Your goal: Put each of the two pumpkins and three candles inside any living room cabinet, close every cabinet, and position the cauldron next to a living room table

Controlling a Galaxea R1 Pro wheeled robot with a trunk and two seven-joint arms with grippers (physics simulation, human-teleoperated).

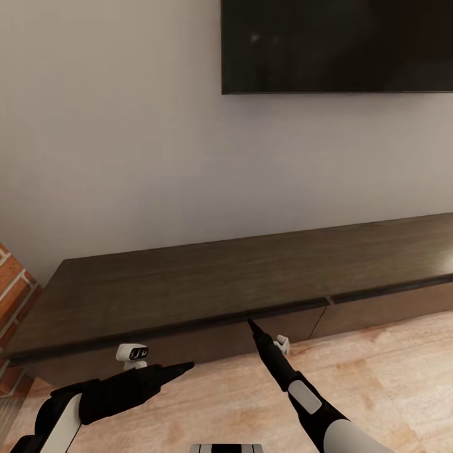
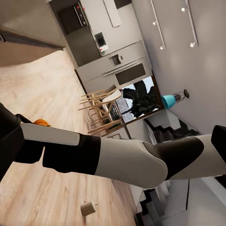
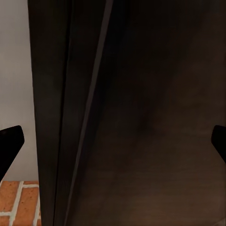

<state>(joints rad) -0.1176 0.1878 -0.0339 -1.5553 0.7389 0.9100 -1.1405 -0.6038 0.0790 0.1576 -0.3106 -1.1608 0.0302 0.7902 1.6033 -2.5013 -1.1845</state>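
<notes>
Against the wall under the black TV (image 1: 336, 45), the cabinet (image 1: 189, 286) runs long and low, its front panels apparently closed. Right gripper (image 1: 250, 323) pokes at the seam under the top edge; its fingers (image 3: 10, 141) stand wide apart, holding nothing. Left gripper (image 1: 186, 365) hangs low nearby; it is parted too. With no handle, the fingertip could skid off the panel. No readable writing anywhere.
</notes>
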